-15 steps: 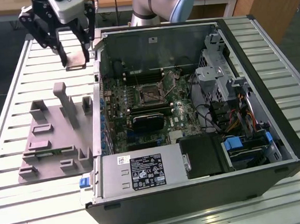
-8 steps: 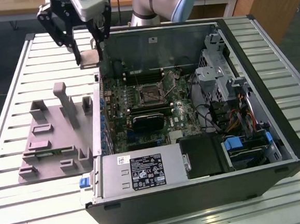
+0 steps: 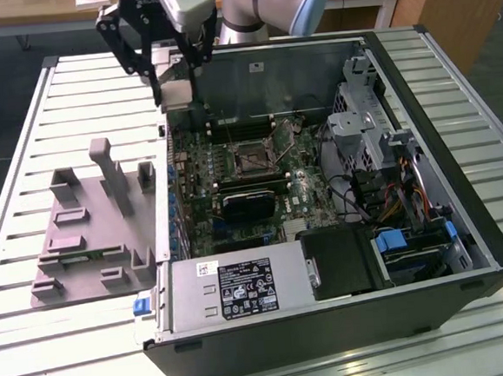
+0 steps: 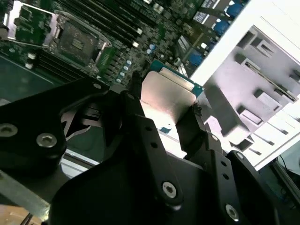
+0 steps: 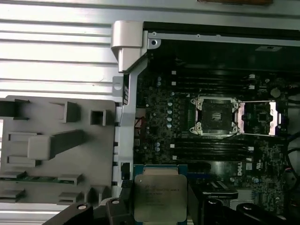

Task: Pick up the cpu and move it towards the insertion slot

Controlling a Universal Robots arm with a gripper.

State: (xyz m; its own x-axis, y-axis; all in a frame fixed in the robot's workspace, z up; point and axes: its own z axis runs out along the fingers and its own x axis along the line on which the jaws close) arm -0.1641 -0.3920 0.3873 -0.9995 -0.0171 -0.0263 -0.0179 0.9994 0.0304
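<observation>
Nearest in the exterior view: power supply [image 3: 242, 286] along the case's near edge, grey tray [image 3: 89, 227] to its left on the bench [image 3: 452, 76]. Further in, slot [image 3: 251, 157] sits open mid-board, dark centre bared, apparently ready to receive the chip. At the far left corner of the case, claw [image 3: 176, 88] hangs high, closed on the cpu [image 3: 177, 93]. In both wrist views, claw [image 4: 164, 112] [image 5: 157, 199] pinches the cpu [image 4: 166, 96] [image 5: 157, 197] by opposite edges, silver top unobstructed, likely to keep it level. Cpu clear of tray and board, well short of slot [image 5: 216, 116] [image 4: 75, 42].
</observation>
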